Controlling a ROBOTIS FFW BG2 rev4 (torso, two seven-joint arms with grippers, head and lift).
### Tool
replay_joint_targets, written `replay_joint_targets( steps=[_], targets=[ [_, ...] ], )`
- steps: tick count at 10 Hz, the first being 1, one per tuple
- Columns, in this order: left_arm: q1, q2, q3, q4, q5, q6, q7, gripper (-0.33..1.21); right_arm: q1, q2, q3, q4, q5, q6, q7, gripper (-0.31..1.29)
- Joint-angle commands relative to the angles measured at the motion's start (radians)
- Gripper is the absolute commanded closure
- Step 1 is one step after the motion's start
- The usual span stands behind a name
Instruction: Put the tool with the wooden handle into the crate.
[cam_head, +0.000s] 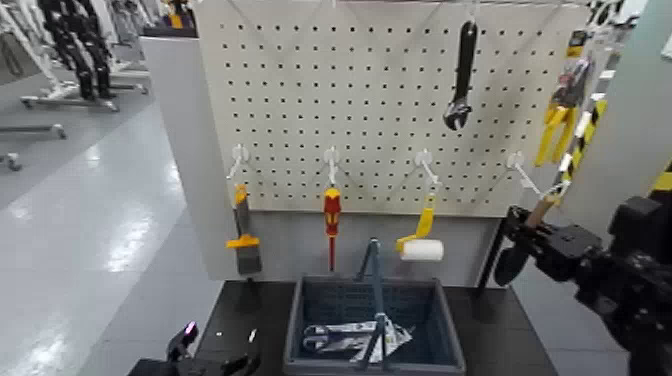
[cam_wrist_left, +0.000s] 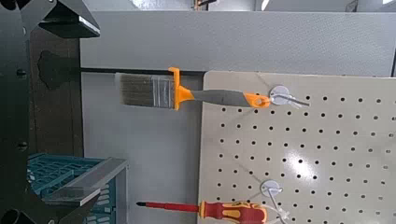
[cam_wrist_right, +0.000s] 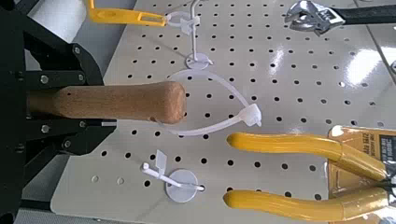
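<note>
The trowel has a light wooden handle (cam_head: 545, 209) and a dark pointed blade (cam_head: 509, 265) that hangs downward. My right gripper (cam_head: 533, 233) is shut on the handle and holds the trowel in the air by the pegboard's lower right corner, to the right of and above the crate. In the right wrist view the handle (cam_wrist_right: 117, 101) lies between the black fingers (cam_wrist_right: 58, 67), its end next to a white hook (cam_wrist_right: 224, 110). The dark grey crate (cam_head: 446, 335) with its arched bar handle (cam_head: 374, 285) stands on the black table below the pegboard. My left gripper (cam_head: 205, 360) is parked low at the table's left.
On the pegboard (cam_head: 380, 90) hang an orange-handled brush (cam_head: 243, 235), a red-and-yellow screwdriver (cam_head: 331, 222), a yellow-handled paint roller (cam_head: 420, 243), a black wrench (cam_head: 462, 75) and yellow pliers (cam_head: 556, 120). Scissors and a white item (cam_head: 345, 338) lie in the crate.
</note>
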Motion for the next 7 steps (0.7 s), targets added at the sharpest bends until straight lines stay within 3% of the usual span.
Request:
replay_joint_targets(
  steps=[1,4,7],
  targets=[
    [-0.003,0.001,-0.003,0.002,0.0,0.001,0.0,0.11,0.048,0.035,-0.004,-0.046,-0.072,-0.017,0.001,1.22],
    [-0.003,0.001,-0.003,0.002,0.0,0.002,0.0,0.11,0.088,0.069,0.007,-0.096,-0.138,-0.025,0.004,1.22],
    [-0.001,0.0,-0.003,0.002,0.002,0.002,0.0,0.11,0.106,0.106,0.013,-0.063,-0.206,-0.065,0.006,1.22]
  ],
)
